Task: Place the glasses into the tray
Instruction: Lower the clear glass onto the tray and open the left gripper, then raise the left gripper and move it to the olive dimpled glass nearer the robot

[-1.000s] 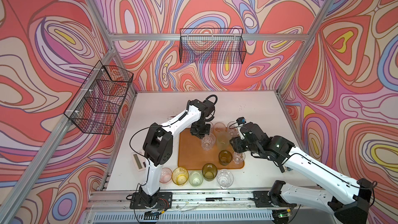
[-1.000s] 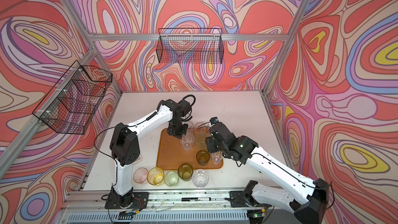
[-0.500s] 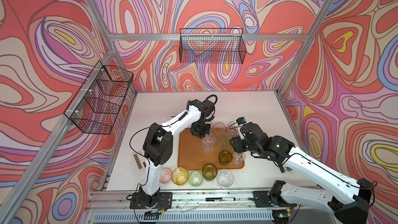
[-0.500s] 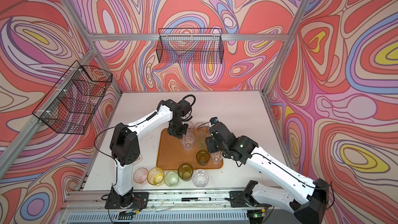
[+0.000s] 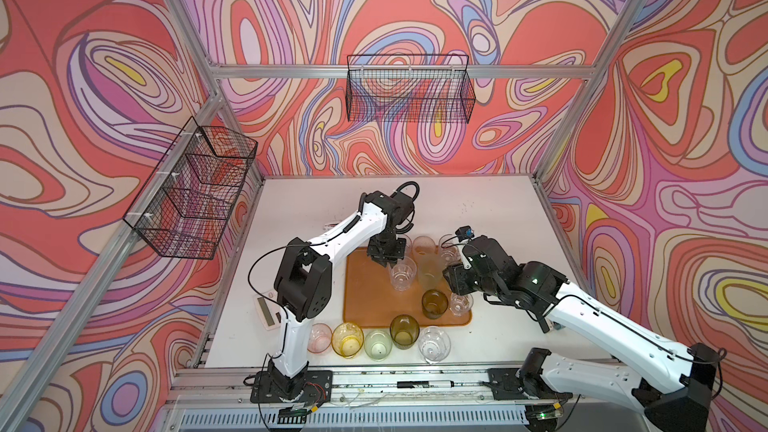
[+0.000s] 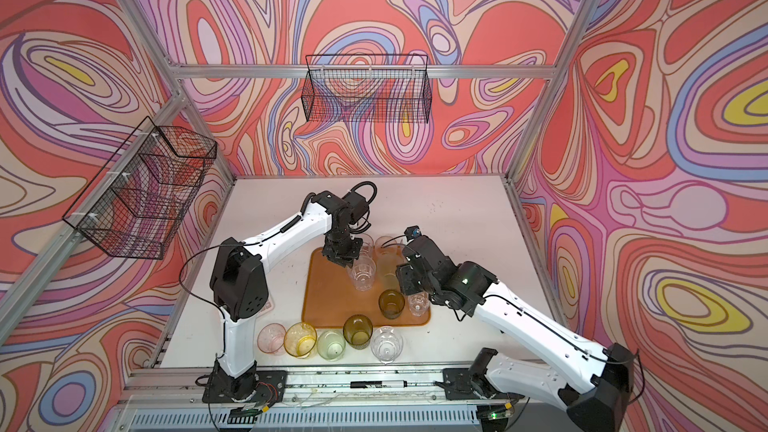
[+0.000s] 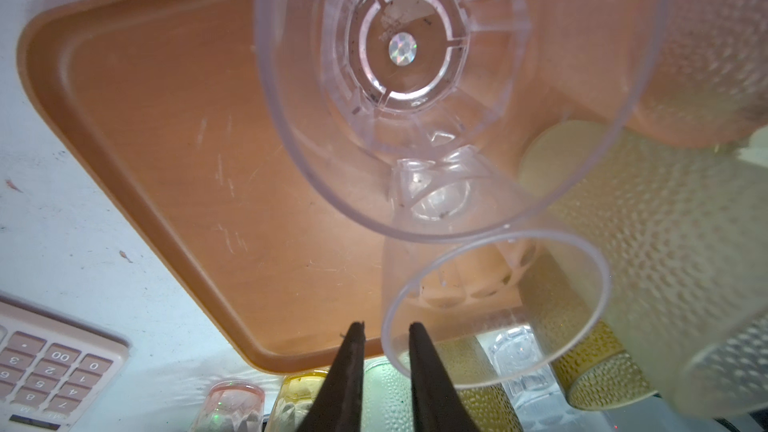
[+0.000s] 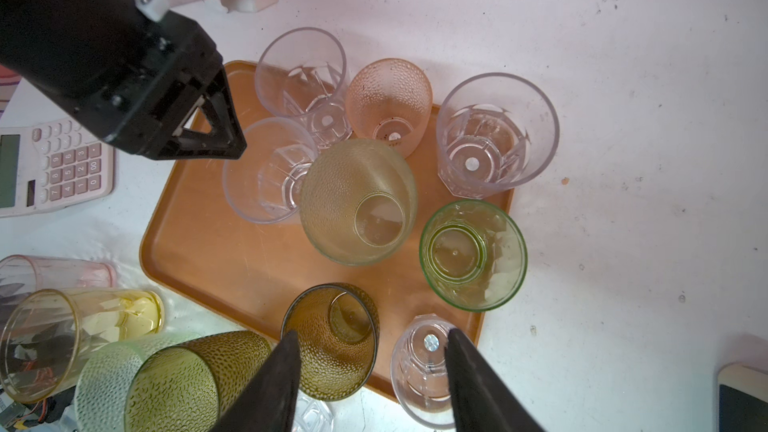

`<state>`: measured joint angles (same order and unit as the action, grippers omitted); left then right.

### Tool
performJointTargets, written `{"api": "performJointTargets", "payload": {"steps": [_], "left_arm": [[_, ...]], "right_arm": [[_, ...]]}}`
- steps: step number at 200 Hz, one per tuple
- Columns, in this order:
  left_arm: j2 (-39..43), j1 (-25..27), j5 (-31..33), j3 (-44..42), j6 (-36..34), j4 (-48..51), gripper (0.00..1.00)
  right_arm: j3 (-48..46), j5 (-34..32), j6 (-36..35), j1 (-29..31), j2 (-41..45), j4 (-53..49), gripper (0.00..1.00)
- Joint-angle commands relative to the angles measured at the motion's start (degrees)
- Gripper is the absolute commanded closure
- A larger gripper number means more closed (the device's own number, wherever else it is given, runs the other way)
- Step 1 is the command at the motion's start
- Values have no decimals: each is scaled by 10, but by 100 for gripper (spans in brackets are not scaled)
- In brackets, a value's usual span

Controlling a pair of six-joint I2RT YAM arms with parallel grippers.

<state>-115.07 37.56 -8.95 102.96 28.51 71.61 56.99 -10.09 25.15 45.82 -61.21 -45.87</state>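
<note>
Left of the tray [image 5: 365,288], a pink calculator [image 5: 268,311] lies on the white desk [image 5: 478,209]. Along the tray's near edge, off it, a row of five glasses [image 5: 377,344] stands: pink, yellow, pale green, olive, clear. Over the tray's far edge the left gripper [image 7: 386,326] points down. Its fingers [image 7: 419,367] stand a narrow gap apart, astride the rim of a clear glass [image 7: 494,305] and clamping nothing. The tray's right half is crowded, with a tall frosted green glass [image 8: 357,201] and a pink glass [image 8: 388,105] among others. Above the tray's near right corner the right gripper [image 8: 372,336] hovers, fingers wide and empty, over a dark olive glass [image 8: 332,367] and a small clear glass [image 8: 419,376].
</note>
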Motion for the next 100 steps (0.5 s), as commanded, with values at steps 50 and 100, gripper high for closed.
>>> {"api": "performJointTargets", "payload": {"steps": [50,100], "left_arm": [[49,2,25,3,-19,38,72],[72,3,31,10,-38,48,71]], "right_arm": [[5,-4,-1,-1,-3,-2,42],[-6,-7,0,0,3,2,42]]}}
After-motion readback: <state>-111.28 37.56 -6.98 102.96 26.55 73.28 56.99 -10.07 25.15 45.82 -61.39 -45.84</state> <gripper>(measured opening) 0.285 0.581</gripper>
